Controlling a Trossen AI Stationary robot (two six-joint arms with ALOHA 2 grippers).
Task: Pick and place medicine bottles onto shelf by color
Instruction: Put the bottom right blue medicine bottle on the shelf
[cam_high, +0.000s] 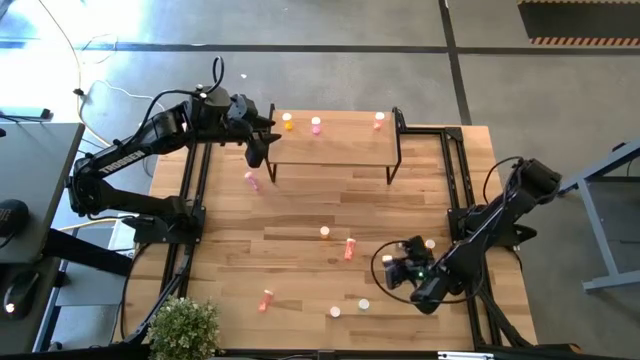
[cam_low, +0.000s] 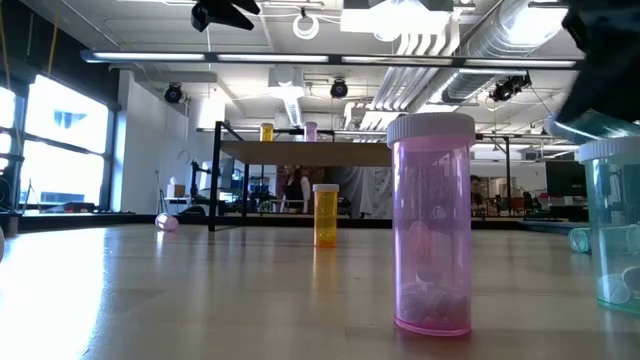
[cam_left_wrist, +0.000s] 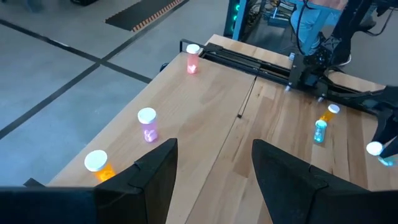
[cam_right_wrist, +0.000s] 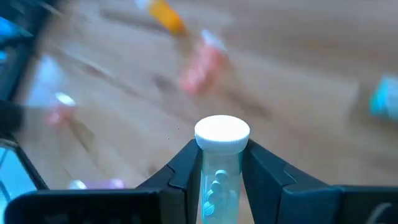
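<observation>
Teal clear-plastic medicine bottle (cam_right_wrist: 221, 180) w/ white cap is clamped in right gripper (cam_right_wrist: 222, 163) at table's near right.
Left gripper (cam_left_wrist: 214, 165), fingers spread & empty, is held over light-wood shelf (cam_left_wrist: 205, 93), where orange, pink & red bottles are already stood, apparently by colour.

Shelf (cam_high: 335, 145) middle bare; three bottles (cam_high: 316, 124) crowd its far edge.

Right gripper (cam_right_wrist: 221, 165) clamped; left gripper (cam_left_wrist: 214, 168) fingers apart.
</observation>
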